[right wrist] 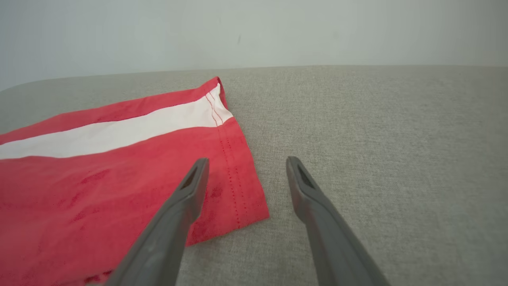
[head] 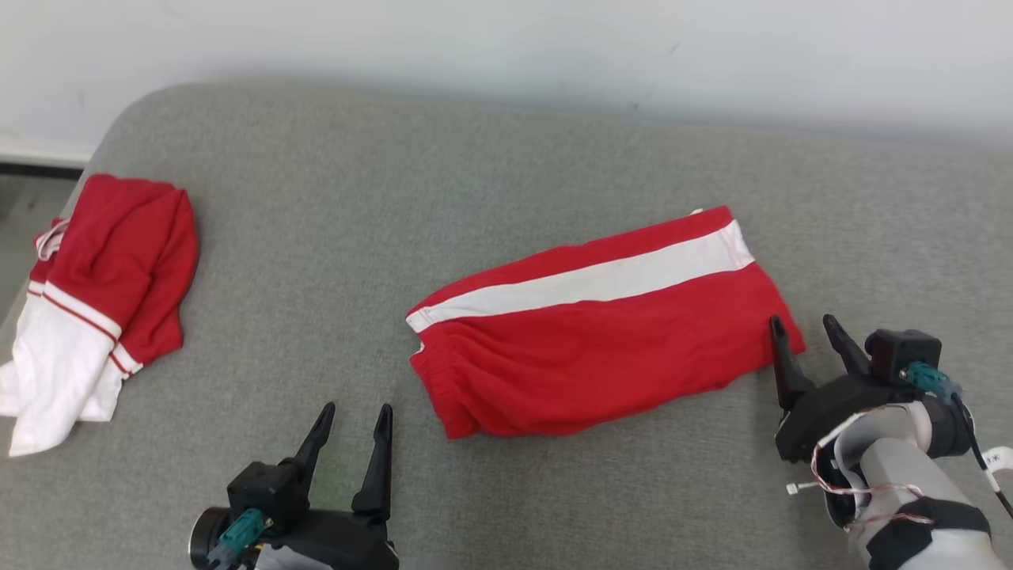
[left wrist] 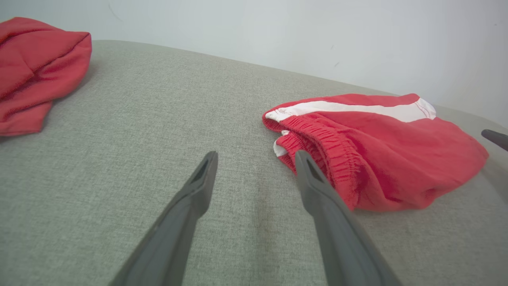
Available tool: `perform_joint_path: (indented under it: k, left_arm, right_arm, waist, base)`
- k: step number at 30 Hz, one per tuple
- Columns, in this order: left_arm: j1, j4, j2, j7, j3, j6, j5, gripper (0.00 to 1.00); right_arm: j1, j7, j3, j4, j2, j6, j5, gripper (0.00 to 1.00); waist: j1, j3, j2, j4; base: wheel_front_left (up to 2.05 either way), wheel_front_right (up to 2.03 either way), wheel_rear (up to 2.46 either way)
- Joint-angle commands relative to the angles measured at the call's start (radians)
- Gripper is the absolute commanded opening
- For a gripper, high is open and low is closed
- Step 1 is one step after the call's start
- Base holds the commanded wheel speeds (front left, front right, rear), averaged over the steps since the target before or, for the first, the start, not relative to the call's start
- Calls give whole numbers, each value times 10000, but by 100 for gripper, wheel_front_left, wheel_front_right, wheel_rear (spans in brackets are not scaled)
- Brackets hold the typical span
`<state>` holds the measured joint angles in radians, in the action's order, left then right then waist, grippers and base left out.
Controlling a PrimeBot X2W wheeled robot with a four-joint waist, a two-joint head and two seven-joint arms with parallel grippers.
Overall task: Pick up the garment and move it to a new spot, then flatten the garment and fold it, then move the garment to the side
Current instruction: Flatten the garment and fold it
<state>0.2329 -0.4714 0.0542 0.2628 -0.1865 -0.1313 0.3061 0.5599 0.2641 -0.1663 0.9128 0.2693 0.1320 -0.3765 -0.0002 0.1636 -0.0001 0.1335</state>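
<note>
Shorts [head: 601, 332] lie folded lengthwise right of the bench's [head: 380, 182] middle, white stripe toward the far edge, elastic waistband [left wrist: 333, 151] pointing left, hem [right wrist: 234, 167] pointing right; a second red-and-white garment [head: 103, 301] is bunched at the left edge. Both sets of fingers are spread and hold nothing: left gripper [head: 357, 408] just beside the waistband near the front edge, right gripper [head: 803, 320] at the hem's near corner. I read it as light, limp, layered cloth that'll slide apart, so I'd pinch all layers at the waistband and hem corners and carry it flat.
</note>
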Motion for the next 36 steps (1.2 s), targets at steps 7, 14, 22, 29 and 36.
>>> perform_joint_path:
  k: [7, 14, 22, 29, 36]
  left_arm:
    - [207, 71, -40, 29, -26, 16, -60, 100]
    - [94, 58, -44, 29, 58, 16, -30, 100]
    - [-125, 72, -38, 29, 168, 16, -87, 100]
    - [-452, -50, -37, 29, 308, 16, -239, 100]
    - [-982, -97, -39, 29, 581, 16, -226, 100]
  right_arm:
    - [451, -876, -838, 1292, -721, 2, -1233, 100]
    - [59, -1082, -1927, 1413, -373, 8, -2400, 12]
    - [123, -160, -2035, 1523, -183, -28, -3104, 0]
    - [-526, -10, -1224, 724, -216, -28, -3319, 0]
    - [-2203, -3, 404, -1039, -849, -28, -2353, 0]
  waist:
    - [2, 468, 1, 403]
    - [2, 397, 1, 375]
    - [2, 72, 1, 38]
    - [2, -586, 1, -510]
    - [2, -1171, 1, -1222]
  base:
    - [0, 0, 0]
    - [0, 0, 0]
    - [0, 0, 0]
    - [0, 0, 0]
    - [0, 0, 0]
